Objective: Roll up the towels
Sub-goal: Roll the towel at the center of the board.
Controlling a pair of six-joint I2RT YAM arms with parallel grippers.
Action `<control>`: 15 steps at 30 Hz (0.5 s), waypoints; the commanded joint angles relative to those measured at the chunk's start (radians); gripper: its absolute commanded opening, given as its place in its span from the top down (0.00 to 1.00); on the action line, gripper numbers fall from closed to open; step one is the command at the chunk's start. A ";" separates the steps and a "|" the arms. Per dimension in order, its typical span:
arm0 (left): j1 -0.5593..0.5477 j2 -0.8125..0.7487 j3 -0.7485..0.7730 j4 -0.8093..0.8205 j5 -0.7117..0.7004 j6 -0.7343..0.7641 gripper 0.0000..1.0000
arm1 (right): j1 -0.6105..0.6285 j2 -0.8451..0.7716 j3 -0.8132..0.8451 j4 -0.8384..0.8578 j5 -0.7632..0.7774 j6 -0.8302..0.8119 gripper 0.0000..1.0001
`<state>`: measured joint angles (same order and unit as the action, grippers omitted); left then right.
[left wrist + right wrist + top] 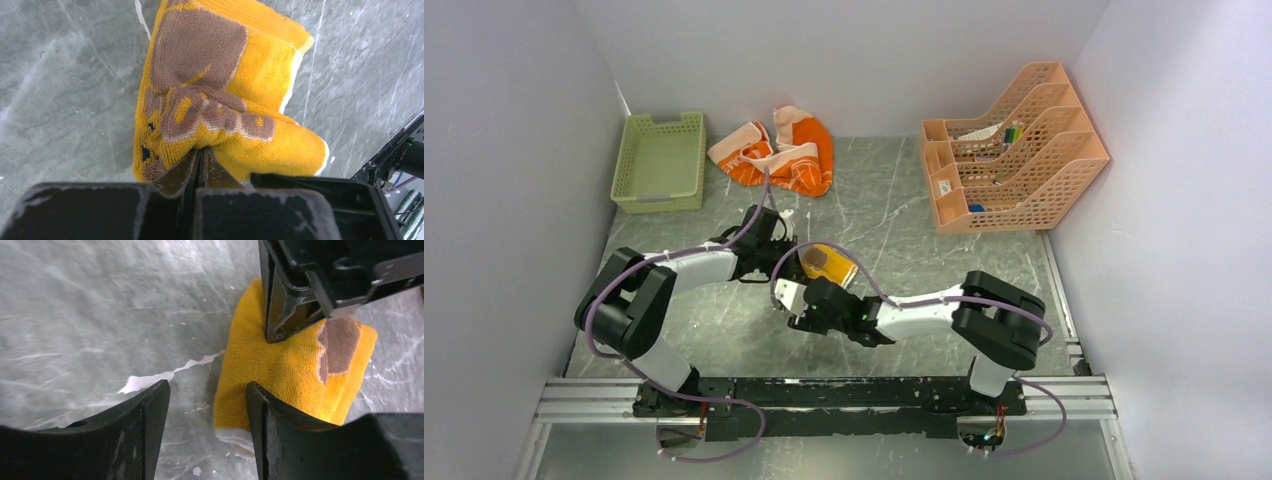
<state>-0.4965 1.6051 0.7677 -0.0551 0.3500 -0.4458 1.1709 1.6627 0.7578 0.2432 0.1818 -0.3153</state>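
Note:
The mustard-yellow towel [829,266], with brown print, lies bunched and partly rolled mid-table. In the left wrist view this towel [260,75] fills the middle of the frame, and my left gripper [202,153] is shut, its tips buried in a crumpled fold at the near end. It also shows in the right wrist view [280,365]. My right gripper [205,412] is open and low over the table, with the towel's white-edged end at its right finger [265,425]. The orange towel [782,152] lies crumpled at the back. In the top view the left gripper [794,256] and right gripper [796,300] flank the yellow towel.
A green mesh basket [661,160] stands at the back left. A peach file rack [1009,150] holding small items stands at the back right. Walls close in on three sides. The grey marbled table [904,230] has white streaks.

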 commanded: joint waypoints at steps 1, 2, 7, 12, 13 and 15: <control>0.002 0.033 0.024 -0.035 -0.022 0.037 0.92 | 0.003 0.068 0.037 0.019 0.209 -0.028 0.43; 0.003 0.035 0.025 -0.038 -0.022 0.037 0.92 | 0.003 0.079 0.040 0.017 0.236 -0.022 0.43; 0.002 0.042 0.032 -0.048 -0.020 0.043 0.92 | 0.003 0.109 0.040 0.014 0.332 -0.004 0.44; 0.003 0.047 0.042 -0.060 -0.022 0.052 0.92 | -0.014 0.135 0.060 -0.037 0.334 0.054 0.45; 0.003 0.045 0.044 -0.064 -0.023 0.054 0.92 | -0.025 0.139 0.068 -0.057 0.310 0.074 0.48; 0.005 0.038 0.053 -0.072 -0.029 0.055 0.92 | -0.045 0.142 0.081 -0.087 0.251 0.124 0.57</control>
<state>-0.4965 1.6279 0.7982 -0.0750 0.3595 -0.4255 1.1690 1.7729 0.8135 0.2497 0.4519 -0.2882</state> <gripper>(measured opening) 0.079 0.501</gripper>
